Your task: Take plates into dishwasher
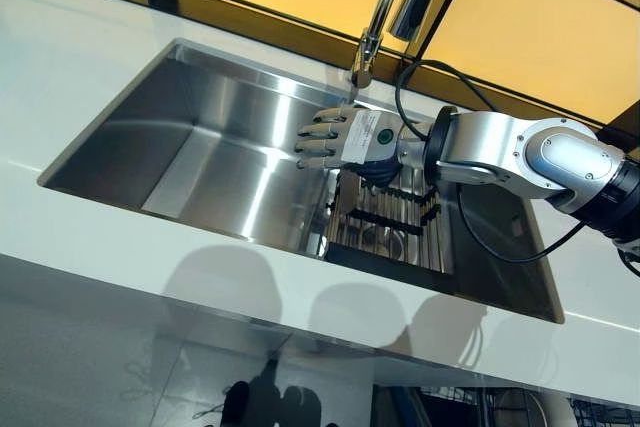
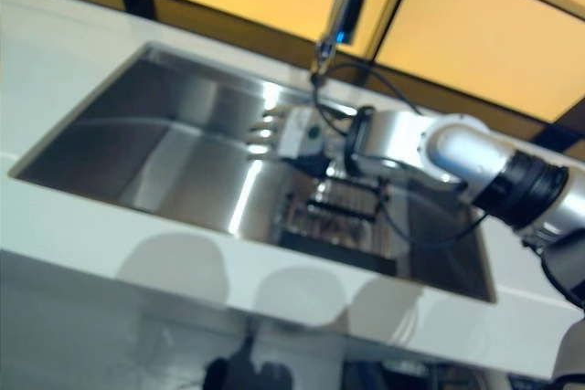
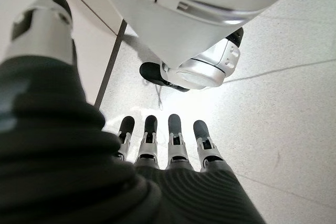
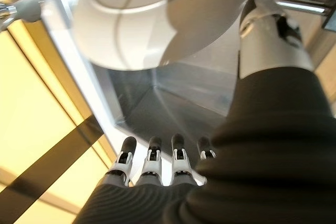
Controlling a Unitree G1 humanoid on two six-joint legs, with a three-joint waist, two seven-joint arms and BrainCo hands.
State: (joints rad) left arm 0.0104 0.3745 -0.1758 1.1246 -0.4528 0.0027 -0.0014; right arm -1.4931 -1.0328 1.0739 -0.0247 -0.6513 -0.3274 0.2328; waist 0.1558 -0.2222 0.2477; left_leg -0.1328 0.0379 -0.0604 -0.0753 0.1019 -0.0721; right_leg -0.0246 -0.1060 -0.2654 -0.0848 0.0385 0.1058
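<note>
My right hand (image 1: 345, 137) hovers over the steel sink (image 1: 200, 147), its fingers straight and spread, holding nothing. In the right wrist view a white plate (image 4: 157, 19) shows close beside the thumb (image 4: 268, 30), next to the bars of a dark slatted rack (image 1: 388, 227) in the right half of the sink; the thumb is not curled on it. Round shapes show faintly under the rack in the left eye view. My left hand (image 3: 168, 150) shows only in its wrist view, fingers straight, hanging over the floor, empty.
A tall faucet (image 1: 378, 17) stands just behind my right hand. A white counter (image 1: 150, 257) surrounds the sink. A wire dishwasher basket (image 1: 500, 409) shows below the counter's front edge at lower right.
</note>
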